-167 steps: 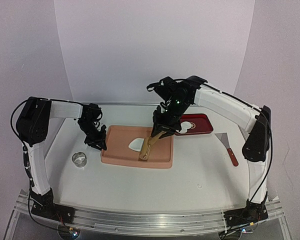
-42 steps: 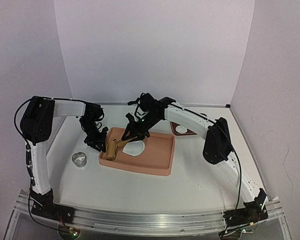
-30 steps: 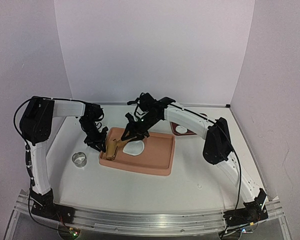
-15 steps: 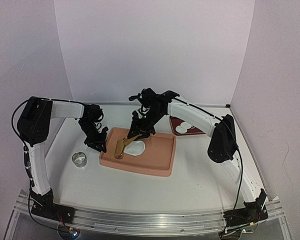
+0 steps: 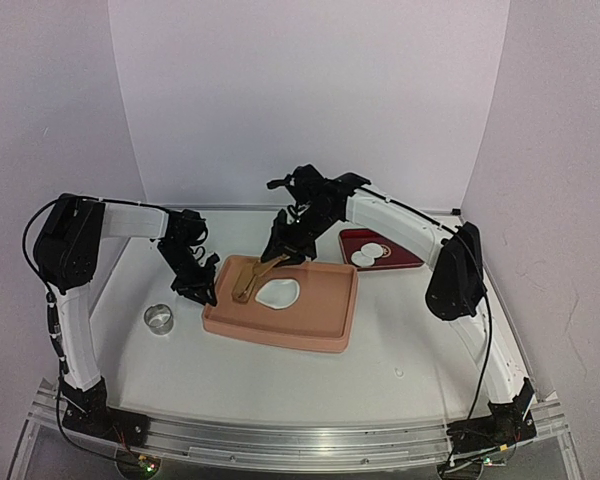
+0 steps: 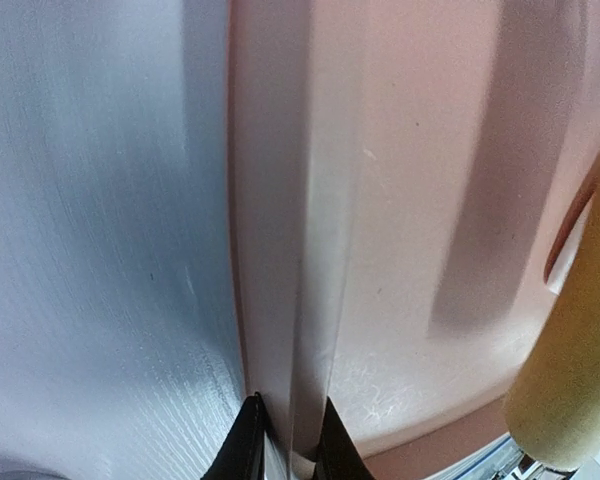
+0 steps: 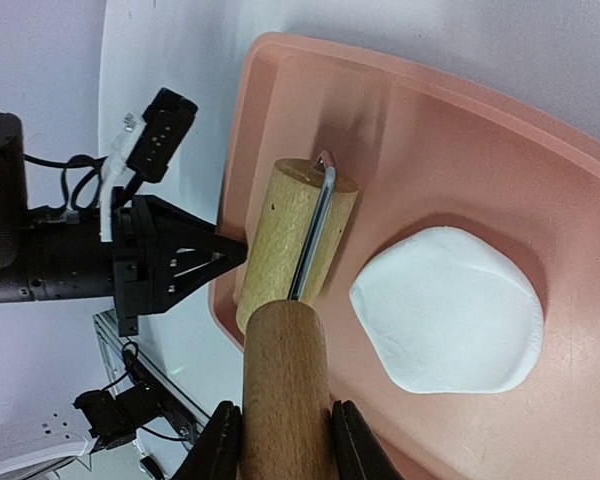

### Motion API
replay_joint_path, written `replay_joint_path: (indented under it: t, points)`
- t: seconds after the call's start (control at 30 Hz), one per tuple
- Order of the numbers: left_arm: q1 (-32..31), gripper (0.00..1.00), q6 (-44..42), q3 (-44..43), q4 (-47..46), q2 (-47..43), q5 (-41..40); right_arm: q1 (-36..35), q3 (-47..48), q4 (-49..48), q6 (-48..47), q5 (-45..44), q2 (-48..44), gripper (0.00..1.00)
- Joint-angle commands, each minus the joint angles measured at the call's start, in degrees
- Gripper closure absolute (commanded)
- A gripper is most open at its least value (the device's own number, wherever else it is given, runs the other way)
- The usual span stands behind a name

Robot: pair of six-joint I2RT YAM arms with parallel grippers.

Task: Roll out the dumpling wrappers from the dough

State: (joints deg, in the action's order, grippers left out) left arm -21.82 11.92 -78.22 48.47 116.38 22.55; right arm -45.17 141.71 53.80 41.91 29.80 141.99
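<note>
two dumpling wrappers lie on the red tray beside the pink tray.

The tray is plain salmon pink. The dough is white, and so are the wrappers. The plate is dark red. The roller is pale wood with a silvery metal bracket. The ring is shiny silver. The table is white and faintly streaked. The wall is pale lilac. The left arm and right arm are white with black joints. The left gripper and right gripper are black.
</note>
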Motion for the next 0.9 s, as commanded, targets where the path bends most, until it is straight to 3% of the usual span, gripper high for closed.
replay_joint_path:
  t: [0.0,0.23,0.37,0.47,0.6,0.87]
  points:
    - [-2.3,1.00,-1.1,5.8,-2.5,8.2,-2.2,0.3,-1.2,-7.4,2.5,2.5,-9.0,1.00]
    - [-2.3,1.00,0.4,4.4,-0.1,6.5,-3.6,1.5,-11.3,-7.7,4.8,-5.7,-15.1,1.00]
    - [-2.6,0.91,2.4,2.3,2.4,4.2,-4.7,1.7,-19.3,-7.7,4.9,-6.7,-18.2,1.00]
    - [-3.0,0.86,2.8,2.0,4.1,3.0,-6.0,1.6,-21.4,-7.7,4.8,-7.7,-19.4,1.00]
    - [-3.2,0.90,3.3,2.4,7.2,0.4,-7.8,1.6,-23.7,-7.8,5.1,-7.9,-20.8,1.00]
    - [-6.1,0.87,5.5,5.8,12.5,-4.6,-7.7,0.3,-26.8,-8.3,5.0,-7.9,-22.4,1.00]
